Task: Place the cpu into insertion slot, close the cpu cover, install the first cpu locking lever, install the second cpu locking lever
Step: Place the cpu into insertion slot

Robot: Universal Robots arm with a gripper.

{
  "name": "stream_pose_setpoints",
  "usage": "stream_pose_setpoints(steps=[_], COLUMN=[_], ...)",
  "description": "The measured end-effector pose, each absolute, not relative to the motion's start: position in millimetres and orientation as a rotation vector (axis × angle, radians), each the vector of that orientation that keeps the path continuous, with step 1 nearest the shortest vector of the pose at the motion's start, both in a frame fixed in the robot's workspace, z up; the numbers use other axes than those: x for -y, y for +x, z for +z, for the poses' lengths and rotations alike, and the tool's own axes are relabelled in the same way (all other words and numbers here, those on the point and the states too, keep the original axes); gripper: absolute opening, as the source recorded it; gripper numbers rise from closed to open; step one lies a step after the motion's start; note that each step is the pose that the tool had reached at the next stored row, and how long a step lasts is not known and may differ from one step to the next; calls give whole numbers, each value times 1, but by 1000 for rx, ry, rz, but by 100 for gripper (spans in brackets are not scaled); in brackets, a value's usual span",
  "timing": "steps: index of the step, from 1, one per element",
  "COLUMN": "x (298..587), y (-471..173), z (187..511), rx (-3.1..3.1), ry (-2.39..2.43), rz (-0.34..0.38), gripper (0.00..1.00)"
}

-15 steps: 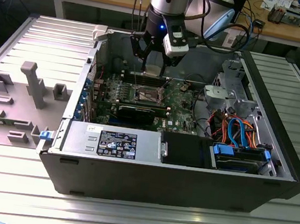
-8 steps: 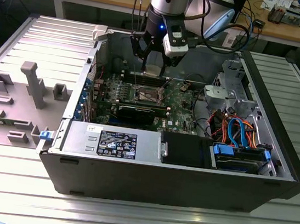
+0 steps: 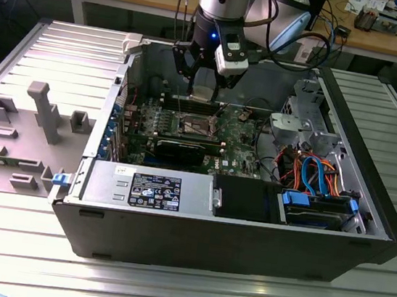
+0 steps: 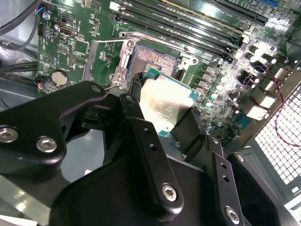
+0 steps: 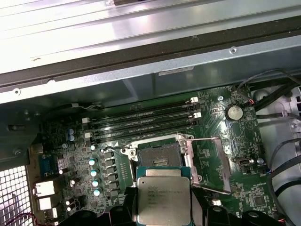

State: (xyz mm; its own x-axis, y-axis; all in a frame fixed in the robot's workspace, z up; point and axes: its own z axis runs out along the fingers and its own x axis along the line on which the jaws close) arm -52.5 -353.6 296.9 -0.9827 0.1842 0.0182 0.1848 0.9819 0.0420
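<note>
My gripper (image 3: 205,83) is shut on the cpu (image 4: 167,106), a flat square chip with a silver-grey top, gripped by two opposite edges. In the exterior view the cpu (image 3: 204,91) hangs inside the open computer case, above the green board. The insertion slot (image 5: 157,157) lies uncovered just beyond the cpu (image 5: 163,200), its brownish centre (image 4: 153,59) exposed. Beside the slot the cpu cover (image 5: 210,165), a thin silver frame, is swung open over the board, as the second wrist view also shows of the cpu cover (image 4: 106,61). The slot (image 3: 196,125) sits a little below the gripper.
Long black memory slots (image 5: 141,120) run along the far side of the socket. A long black card (image 3: 184,149), a power supply (image 3: 153,189), a silver drive cage (image 3: 300,129) and coloured cables (image 3: 312,174) crowd the case. The grey side panel (image 3: 34,119) lies at the exterior view's left.
</note>
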Motion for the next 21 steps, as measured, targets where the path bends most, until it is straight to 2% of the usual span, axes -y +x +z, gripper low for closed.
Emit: stream_pose_setpoints(steps=[21], x=[354], y=[-52], z=[297], rx=[3108], ry=[-353], rz=[-69], gripper=[55])
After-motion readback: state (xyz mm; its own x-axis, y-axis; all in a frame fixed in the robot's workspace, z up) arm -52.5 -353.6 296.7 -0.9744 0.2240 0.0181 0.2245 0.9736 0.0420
